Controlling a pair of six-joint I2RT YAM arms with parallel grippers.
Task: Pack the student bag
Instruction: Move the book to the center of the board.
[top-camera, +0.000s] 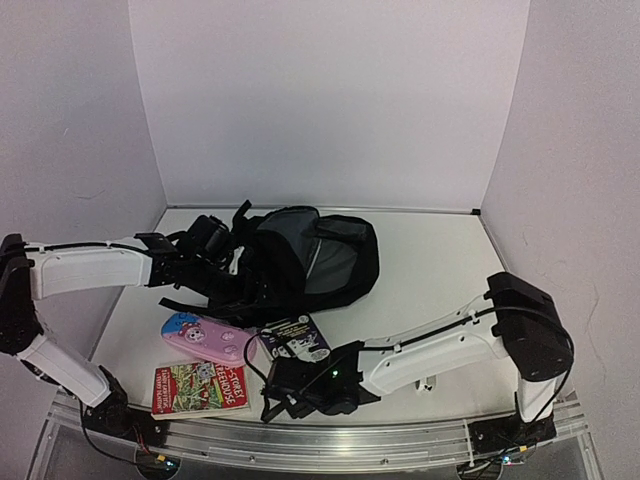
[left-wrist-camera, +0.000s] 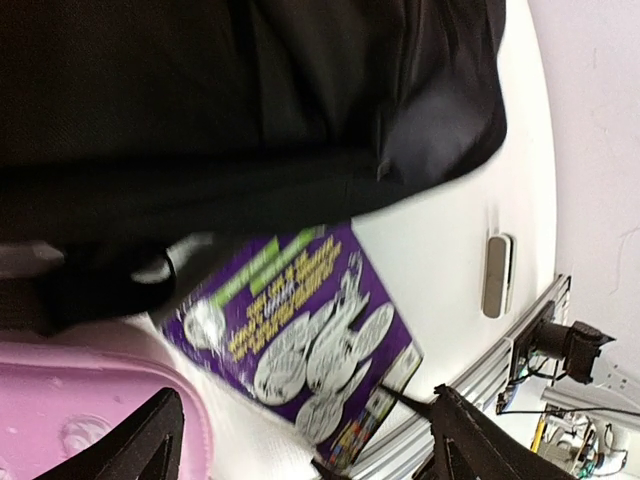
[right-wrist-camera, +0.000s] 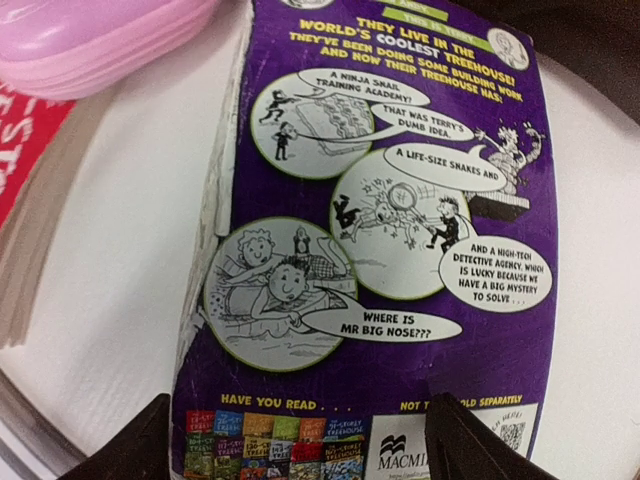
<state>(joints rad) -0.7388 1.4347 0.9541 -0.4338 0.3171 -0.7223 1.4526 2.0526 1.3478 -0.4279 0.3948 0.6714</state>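
The student bag (top-camera: 300, 262), a big black backpack with grey lining showing at its open mouth, lies mid-table and fills the top of the left wrist view (left-wrist-camera: 250, 100). My left gripper (top-camera: 212, 240) is at the bag's left side, open (left-wrist-camera: 310, 450), with nothing between its fingers. A purple book (top-camera: 293, 340) lies just in front of the bag (right-wrist-camera: 390, 250). My right gripper (top-camera: 285, 392) hovers low at the book's near end, open (right-wrist-camera: 300, 455). One fingertip (right-wrist-camera: 130, 450) is beside the book's page edge and the other overlaps its cover.
A pink pencil case (top-camera: 208, 338) lies left of the purple book, close to it (right-wrist-camera: 90, 40). A red book (top-camera: 200, 387) sits at the near left, by the aluminium rail (top-camera: 300, 435). White walls close in the table on three sides.
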